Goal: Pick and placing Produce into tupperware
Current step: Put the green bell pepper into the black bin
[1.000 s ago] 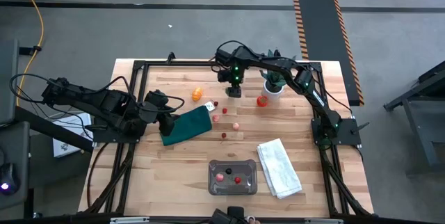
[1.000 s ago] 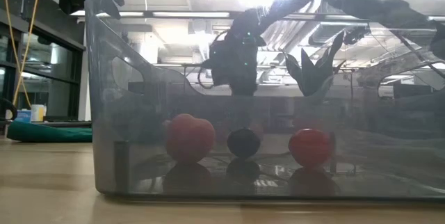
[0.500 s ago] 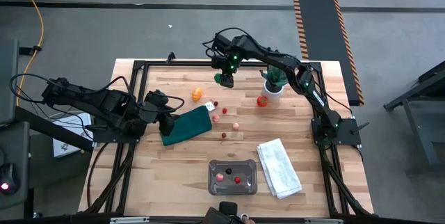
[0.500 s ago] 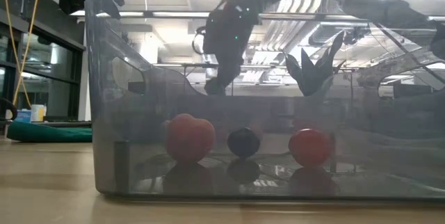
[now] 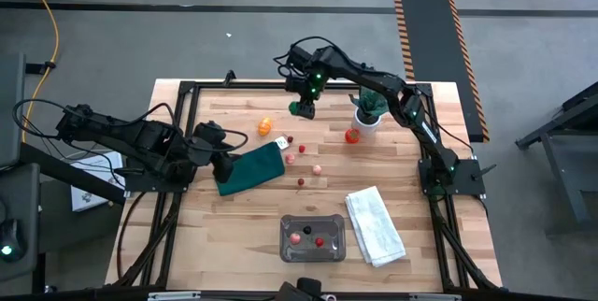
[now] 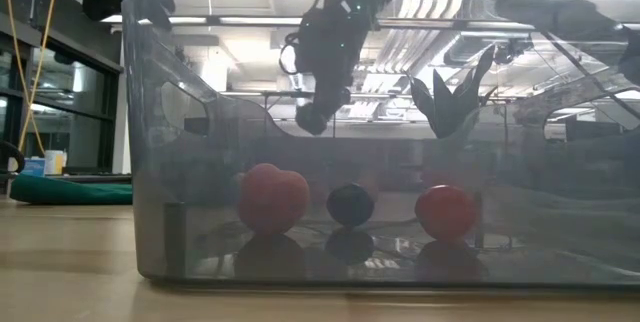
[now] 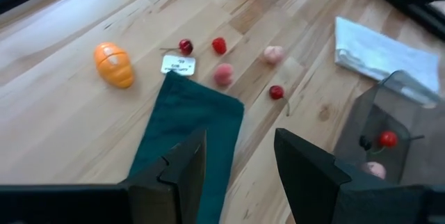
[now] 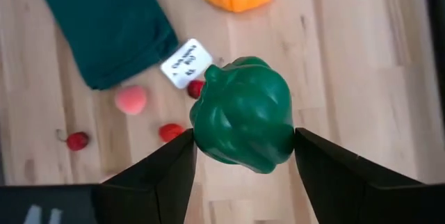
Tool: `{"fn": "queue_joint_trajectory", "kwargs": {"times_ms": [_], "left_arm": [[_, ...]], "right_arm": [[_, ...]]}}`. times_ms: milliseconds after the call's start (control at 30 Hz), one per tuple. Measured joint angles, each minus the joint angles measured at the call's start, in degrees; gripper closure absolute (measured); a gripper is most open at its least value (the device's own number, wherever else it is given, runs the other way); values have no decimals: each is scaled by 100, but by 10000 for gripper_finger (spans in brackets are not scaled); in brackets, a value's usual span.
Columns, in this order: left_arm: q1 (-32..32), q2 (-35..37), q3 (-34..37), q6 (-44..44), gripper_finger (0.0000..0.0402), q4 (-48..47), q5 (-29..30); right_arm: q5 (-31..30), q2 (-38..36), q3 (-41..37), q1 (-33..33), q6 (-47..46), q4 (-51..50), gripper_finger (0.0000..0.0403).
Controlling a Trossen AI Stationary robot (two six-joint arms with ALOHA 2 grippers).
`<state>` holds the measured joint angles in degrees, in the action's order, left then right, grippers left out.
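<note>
A green toy pepper [image 8: 243, 120] is in my right gripper [image 5: 301, 107], which is shut on it above the table's far middle. Loose produce lies on the wood below: an orange piece [image 5: 265, 126], a red one [image 5: 351, 136], and several small pink and red ones [image 5: 302, 159]. The clear tupperware [image 5: 313, 238] stands near the front edge, with a pink [image 6: 272, 197], a dark [image 6: 350, 204] and a red [image 6: 445, 212] piece on its floor. My left gripper [image 7: 240, 165] hangs open over the dark green cloth [image 5: 252, 168] at the left. My right gripper pinches the green pepper by its two opposite sides [image 8: 203, 137] between its two fingers. The fingers come from above, slanting steeply down. The pepper is lifted clear of the table.
A folded white towel [image 5: 374, 226] lies right of the tupperware. A spiky green plant in a white pot [image 5: 367, 114] stands just right of my right gripper. A white tag [image 8: 186, 62] lies at the cloth's corner. Bare wood shows at the front left.
My right gripper has risen from the table with the green pepper, shifting slightly toward the table's left and far edges and tipping a little. The pepper now hangs clear of the wood. My left arm kept still.
</note>
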<state>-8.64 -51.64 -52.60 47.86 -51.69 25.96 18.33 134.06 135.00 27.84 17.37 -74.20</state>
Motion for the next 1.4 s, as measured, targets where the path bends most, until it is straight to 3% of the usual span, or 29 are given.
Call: {"fn": "queue_joint_trajectory", "kwargs": {"times_ms": [667, 1400], "left_arm": [[0, 2, 0, 0, 243, -309, 0], [0, 15, 0, -155, 243, -554, -459]], "right_arm": [[30, -137, 0, -576, 39, -60, 181], [-44, -1141, 0, -1203, -825, -80, 181]]}}
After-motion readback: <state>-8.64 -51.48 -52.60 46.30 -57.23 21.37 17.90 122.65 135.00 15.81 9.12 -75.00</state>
